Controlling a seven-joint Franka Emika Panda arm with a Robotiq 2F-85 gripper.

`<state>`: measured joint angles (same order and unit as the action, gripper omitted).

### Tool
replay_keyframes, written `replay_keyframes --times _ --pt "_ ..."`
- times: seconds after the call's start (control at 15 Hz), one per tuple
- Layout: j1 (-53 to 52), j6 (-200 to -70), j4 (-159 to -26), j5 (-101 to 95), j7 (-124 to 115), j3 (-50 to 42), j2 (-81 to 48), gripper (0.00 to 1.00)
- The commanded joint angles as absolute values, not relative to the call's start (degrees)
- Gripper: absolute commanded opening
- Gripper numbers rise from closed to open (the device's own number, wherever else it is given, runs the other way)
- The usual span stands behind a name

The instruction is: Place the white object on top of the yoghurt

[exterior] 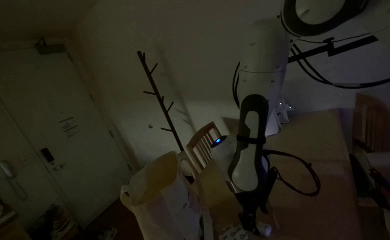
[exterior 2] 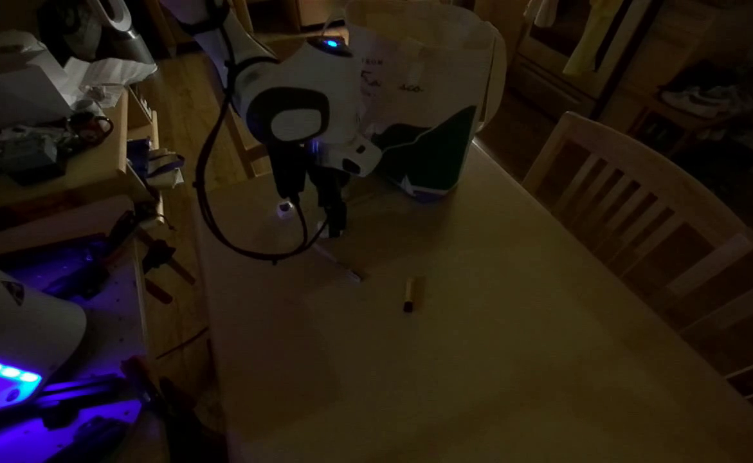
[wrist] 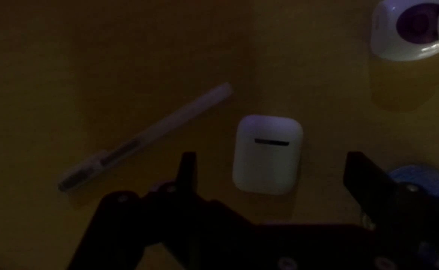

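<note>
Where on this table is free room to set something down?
In an exterior view, the widest bare tabletop stretches from the yellow-and-black object to the picture's bottom edge, bordered by a wooden chair. Another patch separates that object from the shopping bag. Crowded: around the open pincer, with earbud case, pen, white-and-purple container and partly hidden blue item.

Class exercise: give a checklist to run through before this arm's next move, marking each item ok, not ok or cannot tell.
1. Gripper open: ok, jaws wide apart.
2. White case lined up: ok, seen between the jaws in the wrist view.
3. Jaws low enough to grasp: cannot tell.
4. Pen and purple-marked white item apart from the case: ok.
5. Yoghurt identified: cannot tell; a patterned item, cut off by the frame in an exterior view, may be it.
6. Lighting: not ok, all views dim.
</note>
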<state>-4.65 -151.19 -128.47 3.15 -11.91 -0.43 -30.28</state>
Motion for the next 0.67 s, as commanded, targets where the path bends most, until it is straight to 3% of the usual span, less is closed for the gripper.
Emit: replay_keyframes --times 0.0,0.07,0.6 --pt "-0.32 -153.59 -130.06 7.31 -6.30 3.06 -30.78 1.00" --pt "0.08 -152.78 -129.98 7.74 -5.79 3.31 -30.86 0.79" --pt "1.93 -152.23 -129.55 8.64 -2.98 4.45 -31.85 0.27"
